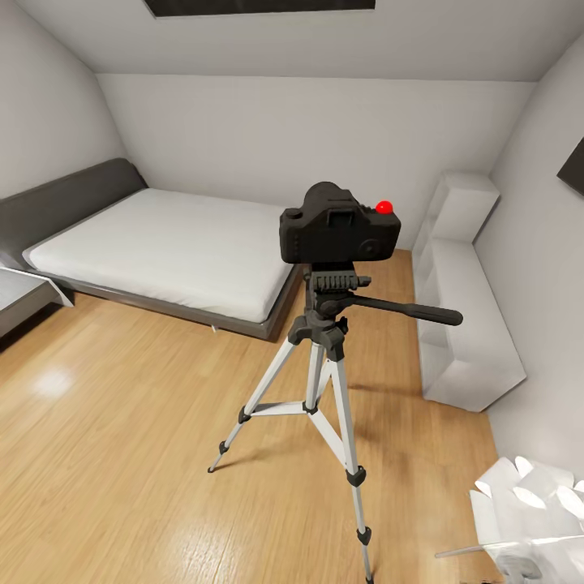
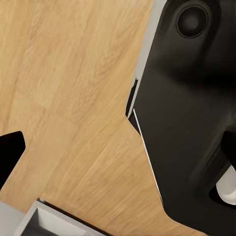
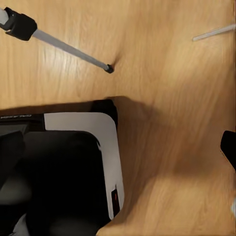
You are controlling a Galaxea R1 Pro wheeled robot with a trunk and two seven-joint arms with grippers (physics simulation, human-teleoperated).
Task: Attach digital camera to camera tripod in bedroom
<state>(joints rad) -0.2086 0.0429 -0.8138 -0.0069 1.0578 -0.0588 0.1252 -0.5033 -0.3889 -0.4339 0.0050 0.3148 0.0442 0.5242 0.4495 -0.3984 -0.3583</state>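
The digital camera (image 1: 340, 224) is sitting on top of the camera tripod (image 1: 326, 357), which is standing on the wood floor (image 1: 122, 454) near the bed (image 1: 162, 247). Both grippers are released.

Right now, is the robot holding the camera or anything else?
Nothing is held. The digital camera sits on top of the camera tripod, with no gripper on it.
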